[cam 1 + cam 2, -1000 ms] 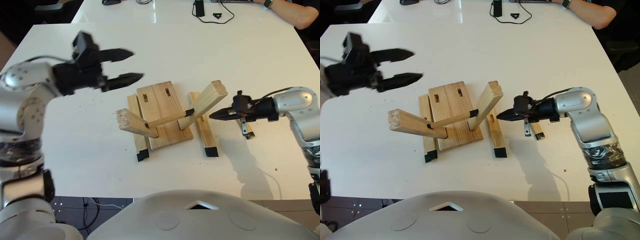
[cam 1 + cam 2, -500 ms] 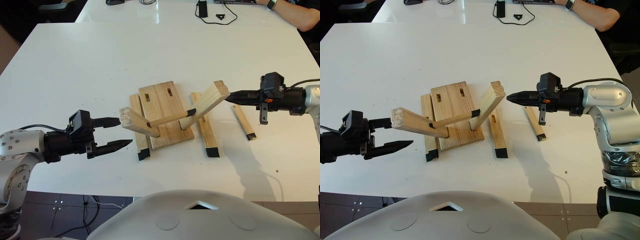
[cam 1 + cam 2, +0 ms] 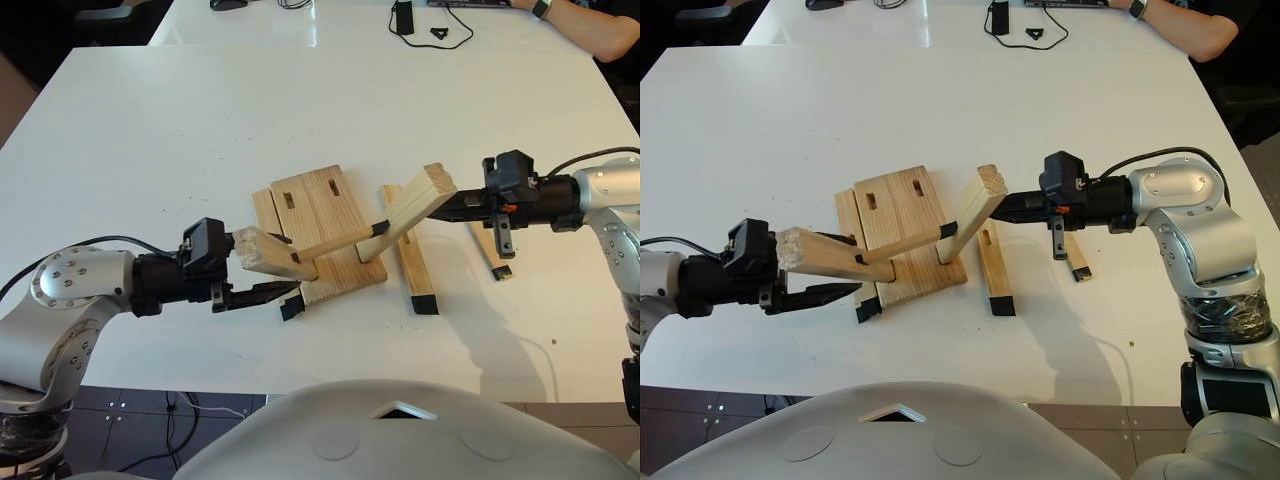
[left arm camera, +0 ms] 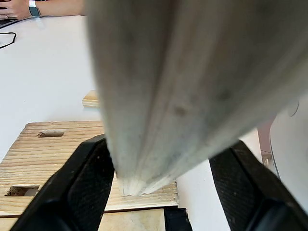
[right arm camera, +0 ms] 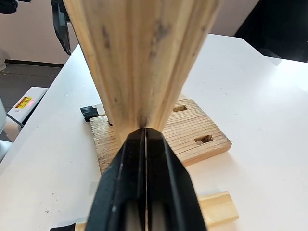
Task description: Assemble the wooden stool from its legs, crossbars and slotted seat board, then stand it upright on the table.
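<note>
Left eye view. Shows one slotted seat board (image 3: 325, 225) lying flat in the middle of the white table (image 3: 150, 130), with two slots showing on its far part. Counts four legs. Finds two flat on the table: one flat leg (image 3: 408, 255) just right of the board, the other flat leg (image 3: 265, 208) along its left edge. Finds two more standing in the board's slots, joined by one crossbar (image 3: 335, 240): a left raised leg (image 3: 262, 252) and a right raised leg (image 3: 420, 200). Spots a second, loose crossbar (image 3: 1074, 260) on the table to the right, under the right arm. Sees the left gripper (image 3: 280, 265) around the end of the left raised leg, fingers apart, one above and one below. Sees the right gripper (image 3: 452, 207) at the top end of the right raised leg, fingers pressed together, tips touching the wood. Finds lots of bare table on the far side and the left, much less toward the near edge.
</note>
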{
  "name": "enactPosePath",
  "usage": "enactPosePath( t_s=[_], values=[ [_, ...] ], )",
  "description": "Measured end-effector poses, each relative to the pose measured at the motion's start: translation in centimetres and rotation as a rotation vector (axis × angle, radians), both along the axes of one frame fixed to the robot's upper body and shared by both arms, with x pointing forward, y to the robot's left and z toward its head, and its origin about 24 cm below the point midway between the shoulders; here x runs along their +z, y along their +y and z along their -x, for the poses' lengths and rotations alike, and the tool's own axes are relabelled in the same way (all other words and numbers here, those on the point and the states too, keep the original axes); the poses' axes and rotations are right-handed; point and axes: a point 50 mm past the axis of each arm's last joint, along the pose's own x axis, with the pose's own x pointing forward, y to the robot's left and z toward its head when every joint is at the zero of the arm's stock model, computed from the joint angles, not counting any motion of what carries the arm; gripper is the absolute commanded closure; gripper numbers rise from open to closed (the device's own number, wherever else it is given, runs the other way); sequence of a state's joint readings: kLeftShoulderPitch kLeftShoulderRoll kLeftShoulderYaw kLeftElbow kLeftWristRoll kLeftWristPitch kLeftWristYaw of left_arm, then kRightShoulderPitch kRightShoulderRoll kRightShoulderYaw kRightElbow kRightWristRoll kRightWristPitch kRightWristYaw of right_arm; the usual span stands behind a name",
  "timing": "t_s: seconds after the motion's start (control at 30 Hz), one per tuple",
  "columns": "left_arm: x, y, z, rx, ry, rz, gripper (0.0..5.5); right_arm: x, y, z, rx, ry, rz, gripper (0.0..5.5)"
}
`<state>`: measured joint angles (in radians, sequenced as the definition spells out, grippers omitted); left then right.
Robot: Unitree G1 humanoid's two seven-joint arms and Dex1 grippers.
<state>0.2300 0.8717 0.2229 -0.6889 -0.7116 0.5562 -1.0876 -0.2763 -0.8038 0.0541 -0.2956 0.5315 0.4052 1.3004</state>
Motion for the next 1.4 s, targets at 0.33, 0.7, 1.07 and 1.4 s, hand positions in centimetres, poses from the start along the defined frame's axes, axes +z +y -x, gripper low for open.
enactPosePath(
  t_s=[0.33, 0.7, 1.07, 1.4],
  values=[
    [0.0, -0.8, -1.9, 0.011, -0.016, -0.029, 2.38, -0.5, 0.4, -0.1, -0.004, 0.030, 0.032, 5.50],
    [-1.7, -1.1, -2.6, 0.018, 0.017, -0.025, 2.38, -0.8, 1.3, 0.3, 0.028, 0.059, 0.043, 5.50],
    [-3.2, -1.5, -2.8, 0.052, 0.016, -0.010, 2.38, -0.5, 1.2, -0.1, -0.007, 0.062, 0.057, 5.50],
    [-2.8, -2.4, -4.0, 0.053, -0.049, 0.007, 2.38, -0.6, 1.2, -0.3, -0.045, 0.068, 0.102, 5.50]
  ],
)
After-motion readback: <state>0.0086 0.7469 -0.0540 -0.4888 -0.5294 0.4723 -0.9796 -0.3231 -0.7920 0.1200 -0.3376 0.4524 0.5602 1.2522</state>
